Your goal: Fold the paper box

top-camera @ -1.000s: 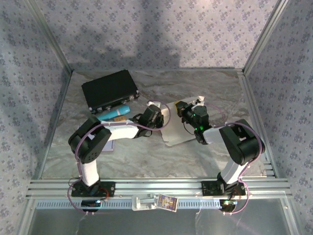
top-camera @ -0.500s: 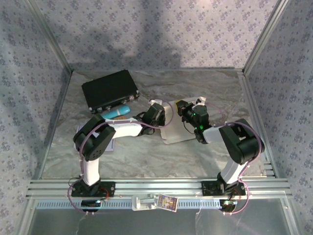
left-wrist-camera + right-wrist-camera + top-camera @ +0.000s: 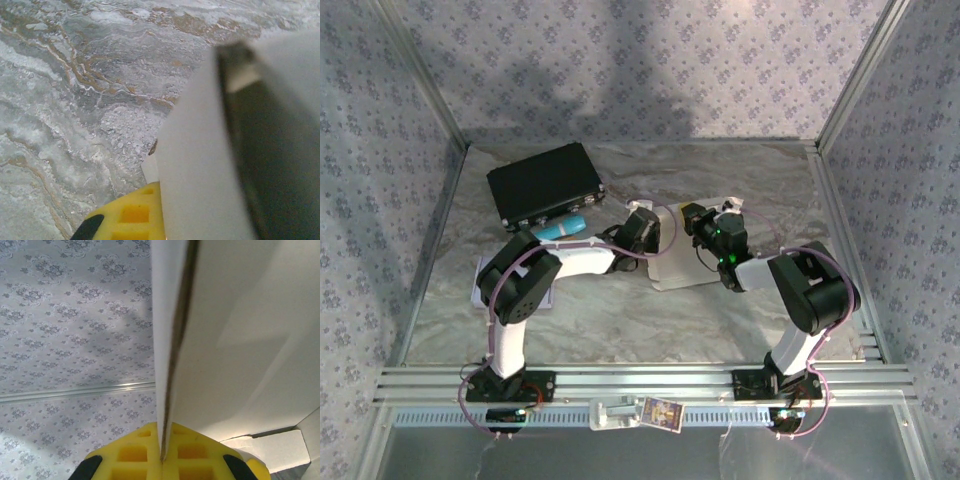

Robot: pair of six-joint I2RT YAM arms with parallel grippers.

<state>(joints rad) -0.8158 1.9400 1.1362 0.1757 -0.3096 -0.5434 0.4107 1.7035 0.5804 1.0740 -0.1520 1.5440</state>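
Left end effector [image 3: 650, 232] edged rightward, pinching paper box [image 3: 685, 270] wall

Two black-and-white arms [image 3: 525, 290], purple cables [image 3: 466, 398] looped alongside, yellow gridded claw fingers [image 3: 130, 455], black patches on their outer sides.

paper box [image 3: 675, 272] on table [image 3: 620, 320], right of case [image 3: 544, 184]

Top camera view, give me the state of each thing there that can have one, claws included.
Paper box: partly folded, gripped by both claws.
Left claw: shut on a panel of the box.
Right claw: shut on a panel's edge, pinched between its yellow pads.
Black case: lid closed, lying flat on the table.
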